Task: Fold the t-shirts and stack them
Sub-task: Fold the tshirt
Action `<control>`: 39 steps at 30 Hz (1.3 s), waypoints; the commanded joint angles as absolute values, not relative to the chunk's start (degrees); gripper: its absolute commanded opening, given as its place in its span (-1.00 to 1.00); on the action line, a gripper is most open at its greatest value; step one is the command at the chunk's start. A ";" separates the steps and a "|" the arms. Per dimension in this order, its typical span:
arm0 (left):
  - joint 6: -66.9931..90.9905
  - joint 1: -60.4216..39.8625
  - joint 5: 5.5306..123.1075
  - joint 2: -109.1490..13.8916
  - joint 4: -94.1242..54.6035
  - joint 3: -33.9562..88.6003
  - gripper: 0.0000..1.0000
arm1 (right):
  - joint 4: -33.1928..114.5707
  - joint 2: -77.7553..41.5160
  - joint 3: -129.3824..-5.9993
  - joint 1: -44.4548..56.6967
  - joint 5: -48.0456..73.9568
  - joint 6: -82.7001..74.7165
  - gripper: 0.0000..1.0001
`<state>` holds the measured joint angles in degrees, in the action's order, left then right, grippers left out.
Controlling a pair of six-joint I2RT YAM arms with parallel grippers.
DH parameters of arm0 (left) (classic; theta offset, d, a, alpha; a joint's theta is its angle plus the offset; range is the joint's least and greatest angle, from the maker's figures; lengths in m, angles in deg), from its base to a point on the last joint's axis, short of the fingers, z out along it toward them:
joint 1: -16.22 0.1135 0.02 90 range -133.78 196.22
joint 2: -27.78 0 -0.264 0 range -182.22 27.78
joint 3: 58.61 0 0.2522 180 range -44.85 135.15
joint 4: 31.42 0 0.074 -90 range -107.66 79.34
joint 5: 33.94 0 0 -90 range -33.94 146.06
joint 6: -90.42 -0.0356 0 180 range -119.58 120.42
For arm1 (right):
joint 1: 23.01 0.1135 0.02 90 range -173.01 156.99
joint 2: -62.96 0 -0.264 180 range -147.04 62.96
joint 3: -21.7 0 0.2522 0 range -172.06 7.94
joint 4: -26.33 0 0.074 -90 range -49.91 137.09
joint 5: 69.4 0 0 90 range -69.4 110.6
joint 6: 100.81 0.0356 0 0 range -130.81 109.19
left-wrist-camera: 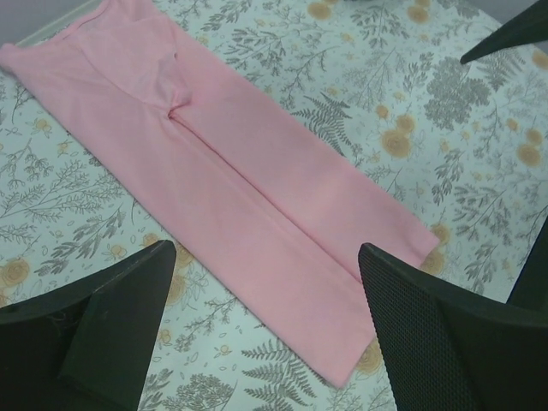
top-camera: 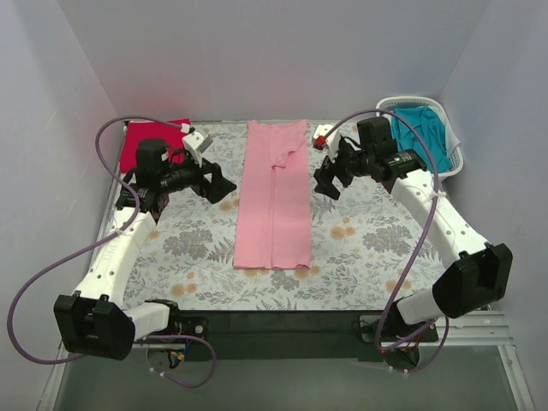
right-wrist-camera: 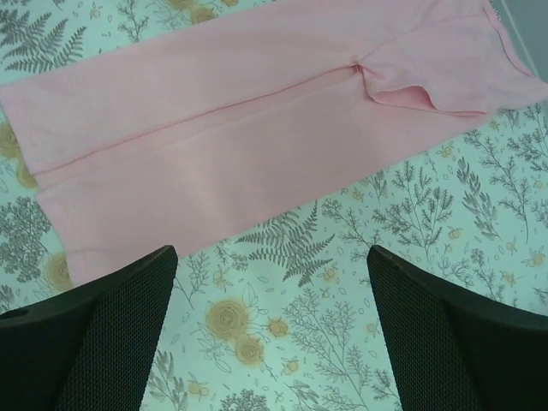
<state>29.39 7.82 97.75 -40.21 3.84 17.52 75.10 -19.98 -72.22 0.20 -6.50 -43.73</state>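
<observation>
Pink t-shirt (top-camera: pixel 274 197) lies mid counter (top-camera: pixel 368 257) as a narrow strip, long axis near-to-far. Left gripper (top-camera: pixel 216 182) hovers just beside its left edge, right gripper (top-camera: pixel 328 181) opp. on the right; both abt equally near. Both spread wide, empty, off the cloth. Red t-shirt (top-camera: pixel 145 145) far-left; teal t-shirt (top-camera: pixel 421 133) in laundry basket (top-camera: pixel 454 163).

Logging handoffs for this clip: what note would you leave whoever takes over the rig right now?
Open and empty: left claw and right claw, flanking the pink t-shirt.
Done: its sides folded in, a long strip on the floral cloth; the red t-shirt lies far left, apparently folded.
The teal t-shirt lies crumpled in the laundry basket.
Left: fold pink crosswise, fold teal, stack all.
</observation>
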 commanded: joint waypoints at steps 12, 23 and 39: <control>-18.11 0.67 107.12 -34.97 20.14 -2.90 0.49 | 67.78 -10.24 -41.64 21.17 1.51 -63.63 0.81; -14.35 0.31 106.51 -35.95 14.95 -8.02 0.27 | 58.12 -18.06 -34.69 28.50 0.73 -61.17 -0.08; -20.76 -2.50 103.26 -39.37 17.06 -8.90 0.08 | 54.42 -23.34 -27.83 28.76 7.41 -60.99 -0.45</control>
<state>-16.73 -1.23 104.07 -39.53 16.60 -8.86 51.95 -19.80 -30.86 28.48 2.31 -61.15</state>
